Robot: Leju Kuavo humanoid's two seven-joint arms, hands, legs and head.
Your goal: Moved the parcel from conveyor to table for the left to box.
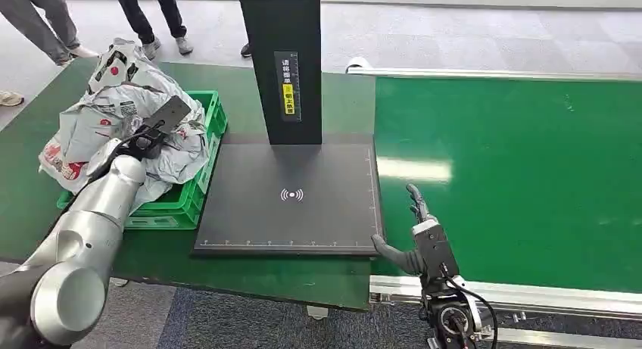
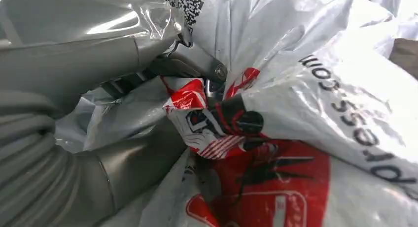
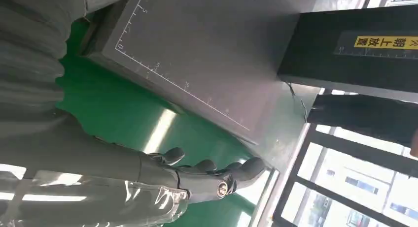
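Grey carpet floor [image 1: 469,31] across the top of the head view, with legs and shoes of people [image 1: 45,20] standing at the upper left. Below that, green table [image 1: 23,205] filling the left half and green conveyor belt [image 1: 530,175] filling the right half, edged with a silver rail [image 1: 530,297] along the lower right.

At centre, flat black scanning platform [image 1: 303,205] with ruler marks along its edges and a white wireless symbol [image 1: 291,194] in the middle; rising from its far edge, black upright column [image 1: 284,61] bearing a label with a yellow strip [image 1: 288,88].

At left centre, green plastic crate [image 1: 197,190] on the table, just beside the platform's left edge, heaped with grey and white plastic mailer parcels [image 1: 113,99] printed in red and black, spilling over the crate's left side.

Left arm [image 1: 83,235], silver, reaching up from the lower left corner into the pile. Left hand [image 1: 144,141] on top of the heap in the crate, dark fingers among the bags; in the left wrist view, fingers [image 2: 197,64] buried in crumpled film, with a red-and-white printed parcel [image 2: 217,118] bunched against them. Cannot tell whether actually gripped or merely pressed against.

Right hand [image 1: 416,232] at lower centre-right, over the near edge of the belt, just beside the platform's right corner. Fingers extended and apart, thumb stuck out toward the platform, nothing held; same in the right wrist view, dark fingers [image 3: 212,170] straight above the green belt.
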